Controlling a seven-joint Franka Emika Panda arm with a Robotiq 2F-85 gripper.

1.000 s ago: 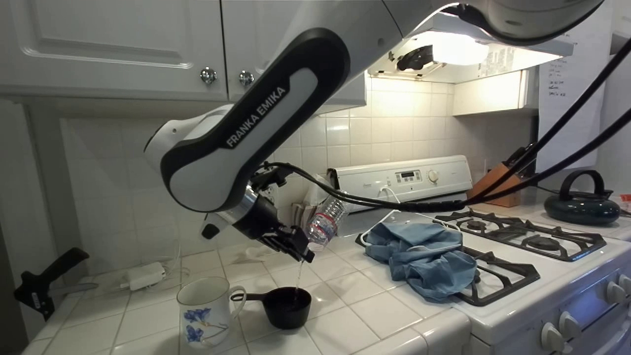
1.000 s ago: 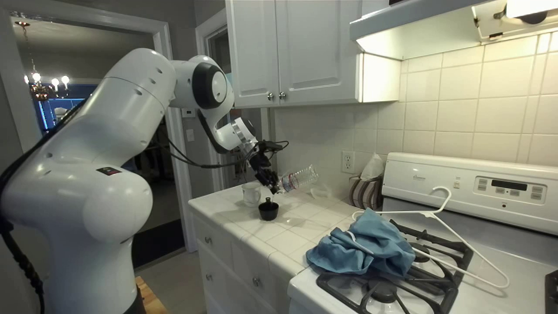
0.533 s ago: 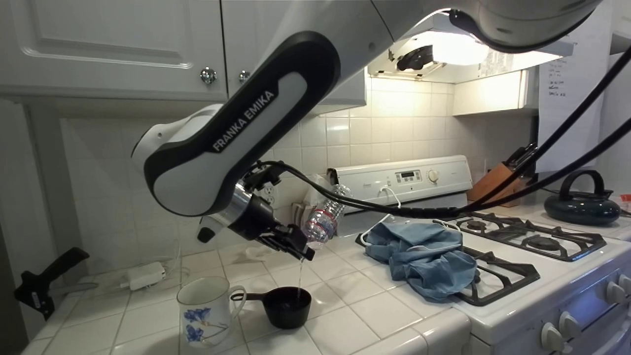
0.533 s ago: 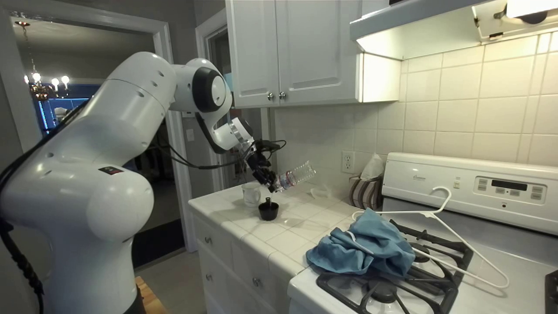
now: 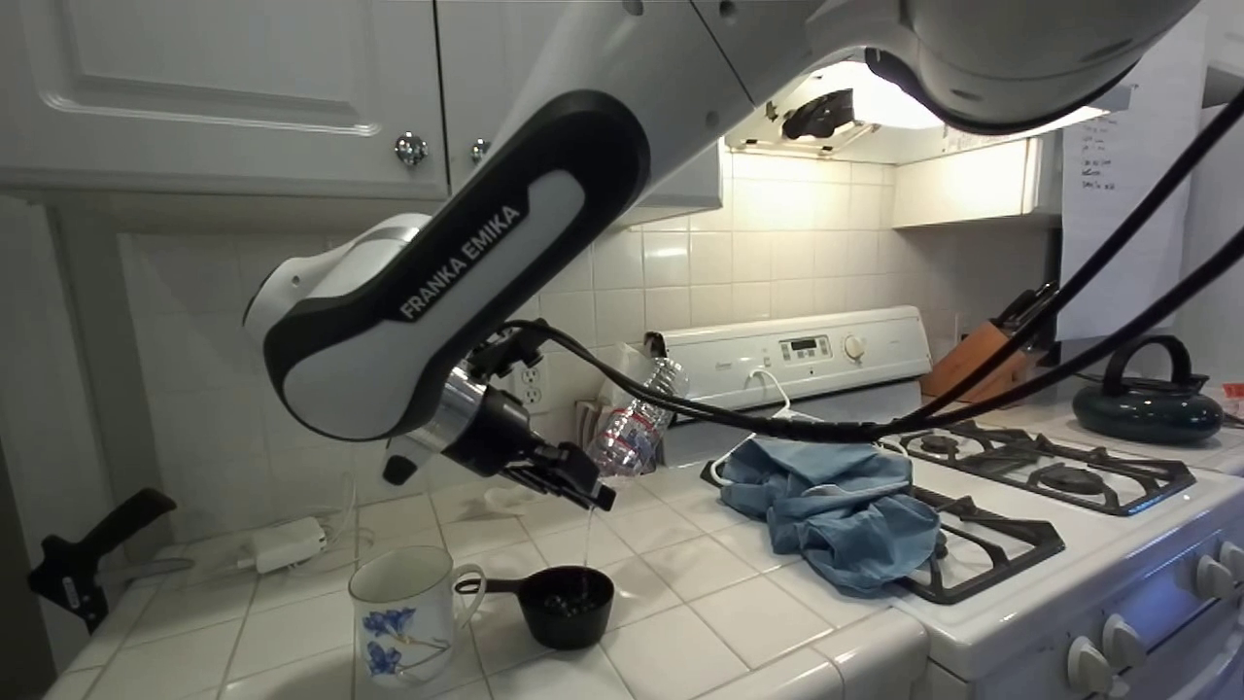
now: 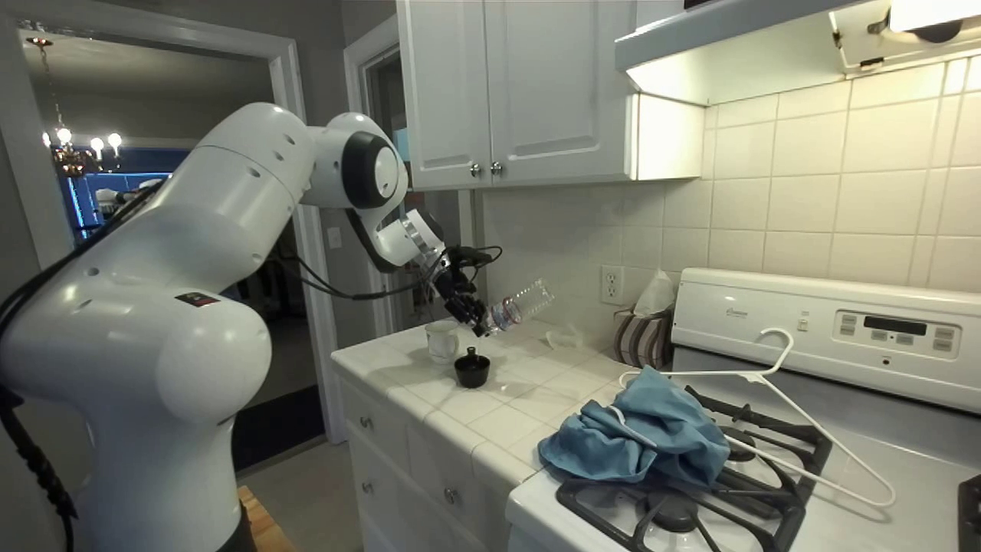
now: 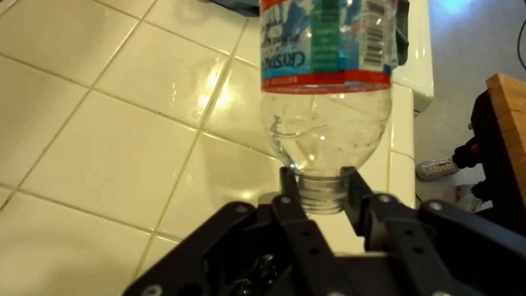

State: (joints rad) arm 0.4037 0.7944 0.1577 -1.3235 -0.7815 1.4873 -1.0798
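Observation:
My gripper (image 7: 318, 173) is shut on the neck of a clear plastic bottle (image 7: 326, 119) with a red and blue label. In both exterior views the bottle (image 5: 632, 433) (image 6: 527, 301) is tilted with its open mouth lower than its base. A thin stream of water (image 5: 588, 540) falls from the mouth into a black measuring cup (image 5: 567, 617) on the tiled counter. Glints show on the liquid inside the cup. The cup also shows in an exterior view (image 6: 472, 371), below the gripper (image 6: 481, 326). A white mug with blue flowers (image 5: 403, 622) stands beside the cup's handle.
A blue cloth (image 5: 831, 506) and a white hanger (image 6: 782, 399) lie on the stove grates. A tissue box (image 6: 642, 337) stands by the stove. A white charger (image 5: 284, 544) and a black-handled tool (image 5: 97, 554) are at the counter's far end. Cabinets (image 5: 243, 87) hang above.
In an exterior view, the arm's links and the gripper with the bottle have moved slightly left; the bottle's base has risen a little. Water keeps falling into the cup, where more glints show.

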